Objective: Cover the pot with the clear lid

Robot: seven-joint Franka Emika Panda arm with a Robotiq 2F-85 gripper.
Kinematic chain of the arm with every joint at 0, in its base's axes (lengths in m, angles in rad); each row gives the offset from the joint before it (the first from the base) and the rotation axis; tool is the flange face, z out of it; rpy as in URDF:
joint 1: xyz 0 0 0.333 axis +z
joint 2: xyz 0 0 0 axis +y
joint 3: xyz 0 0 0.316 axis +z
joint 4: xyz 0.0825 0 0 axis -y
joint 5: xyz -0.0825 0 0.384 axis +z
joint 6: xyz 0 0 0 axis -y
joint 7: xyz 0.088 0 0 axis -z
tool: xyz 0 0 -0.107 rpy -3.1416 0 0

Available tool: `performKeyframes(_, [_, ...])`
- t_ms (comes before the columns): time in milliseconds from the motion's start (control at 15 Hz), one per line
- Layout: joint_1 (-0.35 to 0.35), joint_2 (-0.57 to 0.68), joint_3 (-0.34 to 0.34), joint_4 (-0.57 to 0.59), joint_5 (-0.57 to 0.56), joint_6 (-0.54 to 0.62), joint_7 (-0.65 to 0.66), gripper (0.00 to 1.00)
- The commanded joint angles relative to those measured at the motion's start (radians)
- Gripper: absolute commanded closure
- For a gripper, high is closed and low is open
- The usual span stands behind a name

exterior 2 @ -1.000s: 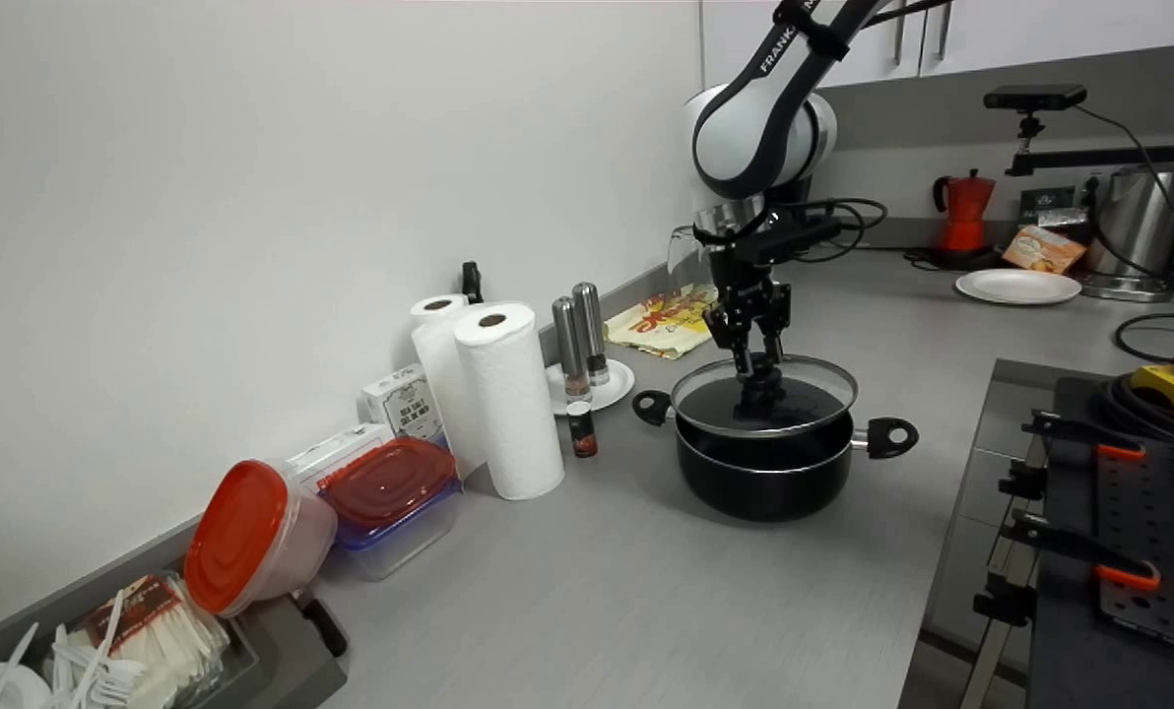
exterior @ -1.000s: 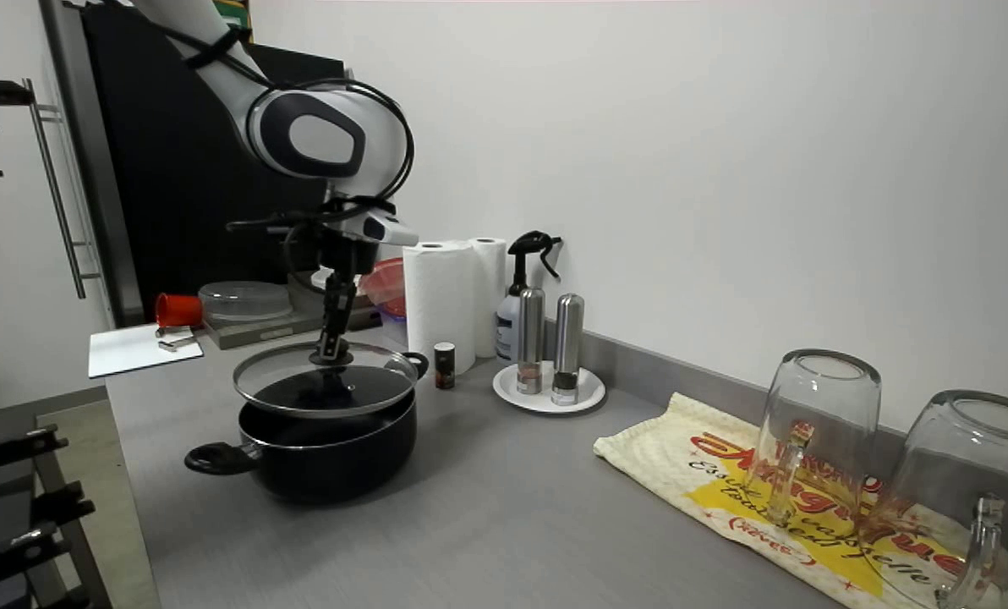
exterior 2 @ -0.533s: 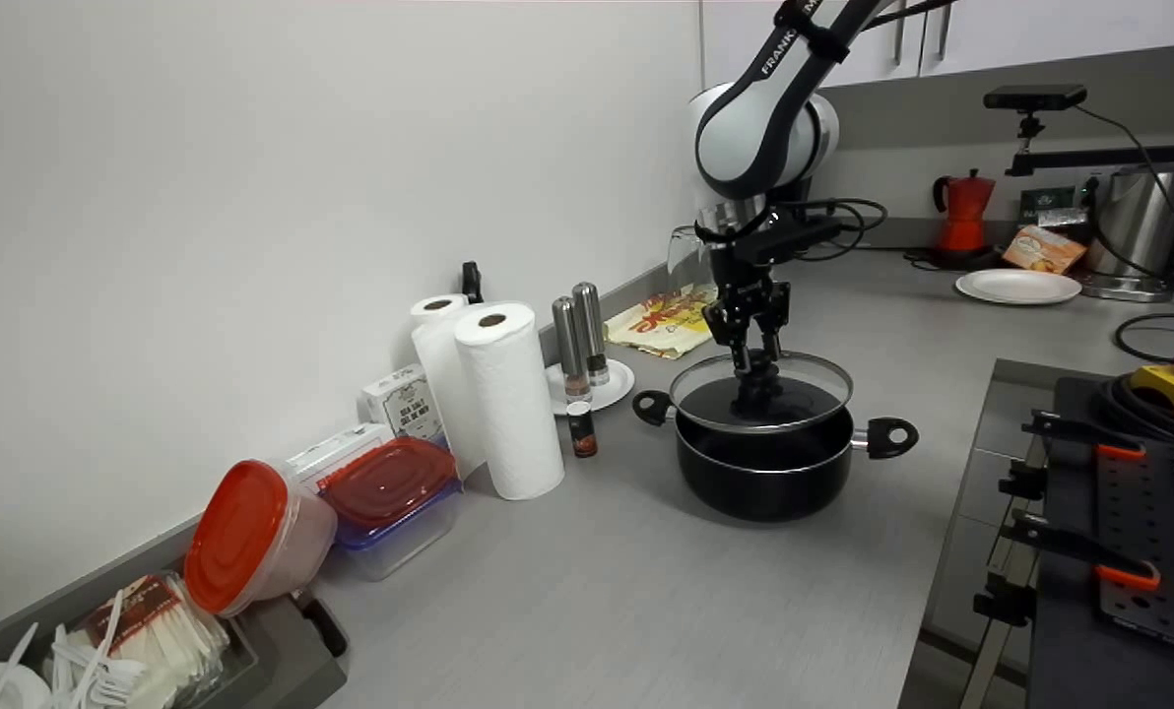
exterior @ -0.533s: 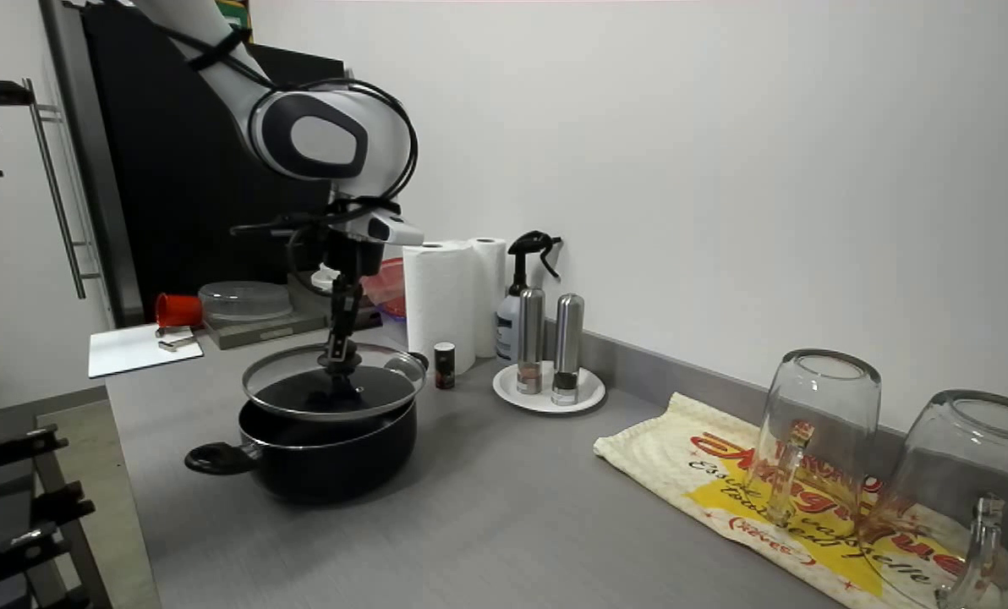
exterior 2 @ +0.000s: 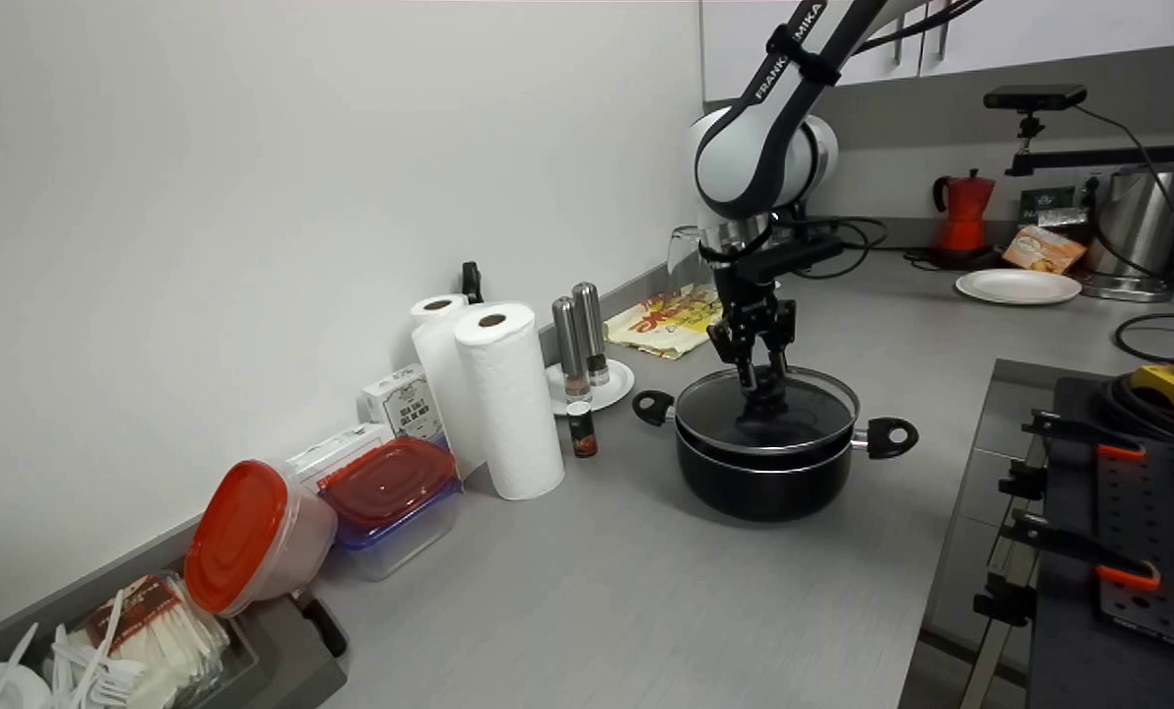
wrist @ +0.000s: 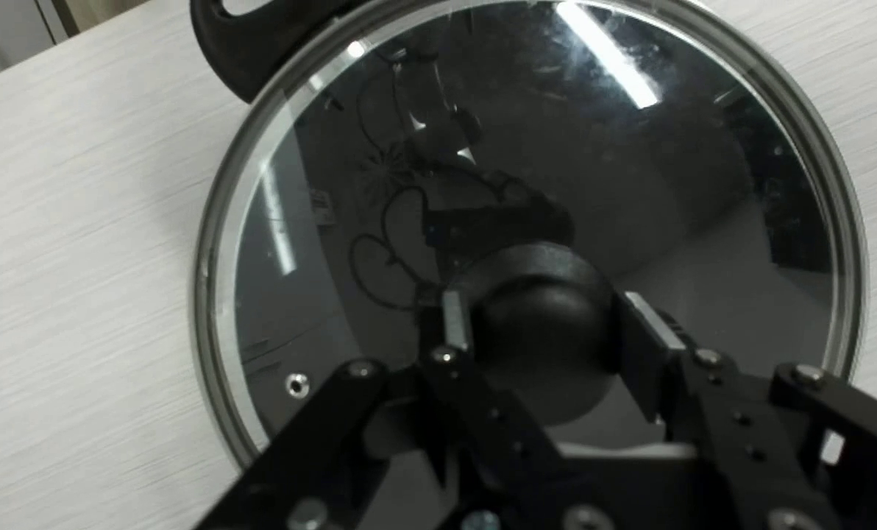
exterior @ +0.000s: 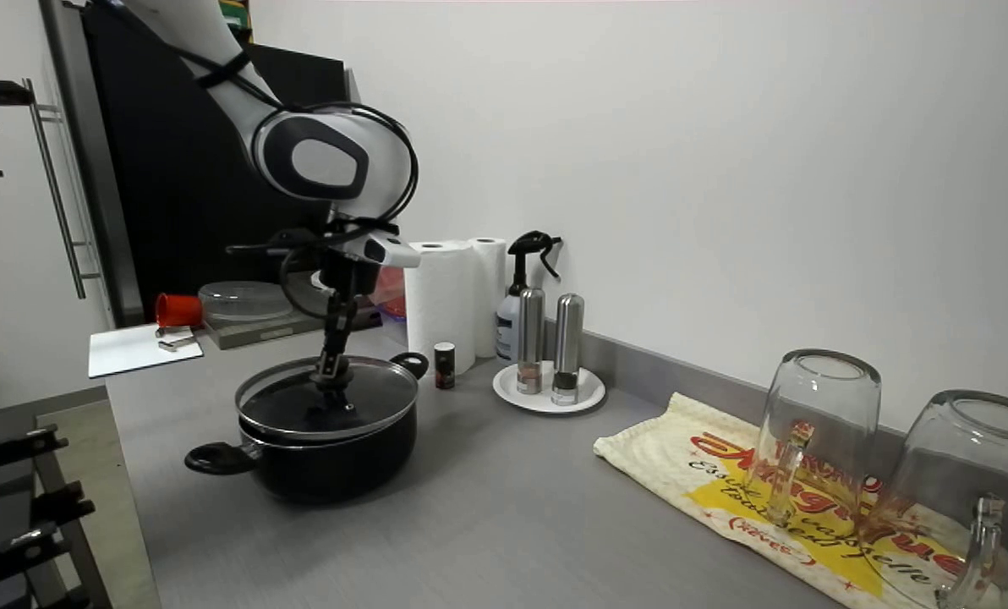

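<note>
Lower than half a second ago, the lid (exterior: 377, 402) is close over the pot (exterior: 335, 469) — whether the two touch, I cannot tell. Down with it has come the tool (wrist: 541, 327), pinching the lid's knob (wrist: 545, 346) from both sides. The pot stands on the worktop (exterior: 487, 524). Beyond it, in an exterior view, two mills (exterior: 569, 338) stand upright on a plate (exterior: 590, 390); next come a shaker (exterior: 444, 365), two paper rolls (exterior: 436, 304) — and, farther off, a red cup (exterior: 180, 310) on its side.

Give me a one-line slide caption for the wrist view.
Looking down: the gripper holds the clear lid by its black knob, with one pot handle showing at the top left.
</note>
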Motion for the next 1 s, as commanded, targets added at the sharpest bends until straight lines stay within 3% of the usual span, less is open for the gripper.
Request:
performKeyframes(0, [0.007,-0.002,0.002,0.01,0.028,0.004,0.014,0.75])
performKeyframes(933, [0.011,-0.006,-0.011,-0.024,0.03,0.077,0.049,0.75])
